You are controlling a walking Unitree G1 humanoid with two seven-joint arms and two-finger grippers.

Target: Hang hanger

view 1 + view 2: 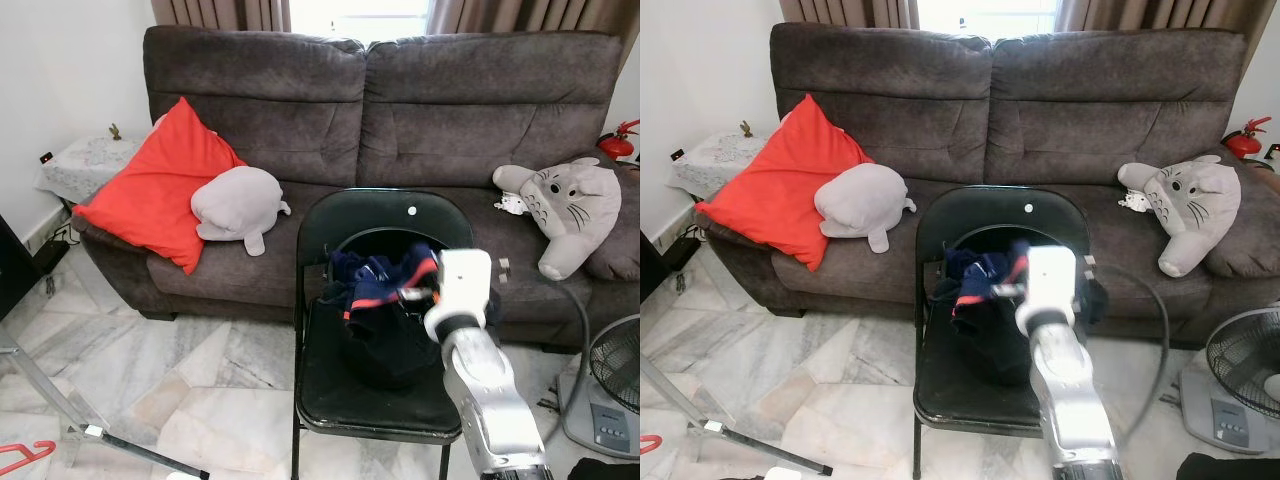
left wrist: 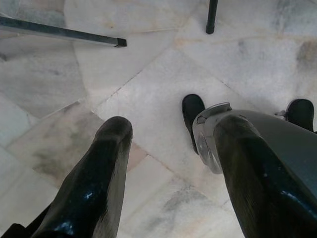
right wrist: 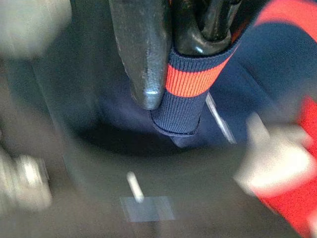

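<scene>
Grabbing seems to be the step in hand: the right gripper [image 3: 168, 74] is clamped on the navy garment [image 1: 385, 285] by its orange-striped cuff [image 3: 185, 87], over the black chair [image 1: 370, 400]. Next, a clean lift is probably called for. The pinch itself is caught in the right wrist view. Marble floor [image 2: 148, 64] is seen past the spread left gripper [image 2: 168, 144]. A red hanger [image 1: 25, 455] is above the floor.

Landmark: folding chair [image 1: 385, 300], in front of sofa [image 1: 400, 110]. Garment [image 1: 375, 290] in black tub on chair seat. On sofa, chair's left: cushion [image 1: 150, 185] with plush [image 1: 238, 205] against it. Chair's right: second plush [image 1: 565, 205]. Fan [image 1: 610, 385] on floor, chair's right.
</scene>
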